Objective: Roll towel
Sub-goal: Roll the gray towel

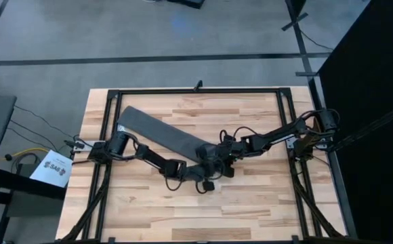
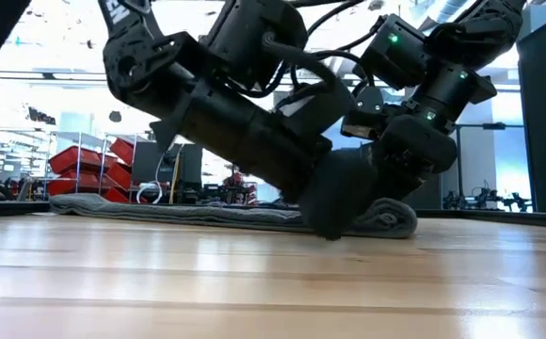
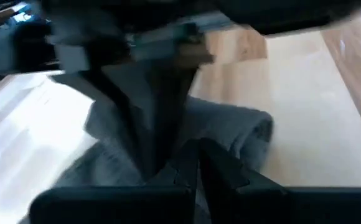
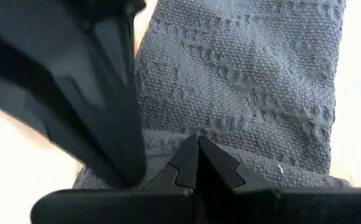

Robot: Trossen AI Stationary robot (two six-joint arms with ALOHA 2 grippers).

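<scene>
Towel (image 1: 159, 134) lies as a long strip slanting across the desk (image 1: 251, 203), far end flat toward the back-left, near end already curled into a small roll (image 2: 386, 218) around desk centre. Both hands sit on that roll: left hand (image 1: 203, 177) and right hand (image 1: 218, 161) almost touching each other. In both wrist views the fingertips look pressed together with grey cloth right at the tips, so I read each as pinching the towel's rolled edge. Main risk: the hands are crowded, so one could bump the other mid-turn. Second risk: uneven pull, one side rolling ahead, giving a cone instead of a cylinder. Third: a pinch slips and the loose curl springs open. The strip lies at an angle to the arms, so the roll could walk sideways. Room is fine: bare wood on every side, roll well away from the desk edges, and the whole unrolled length ahead is unobstructed.
</scene>
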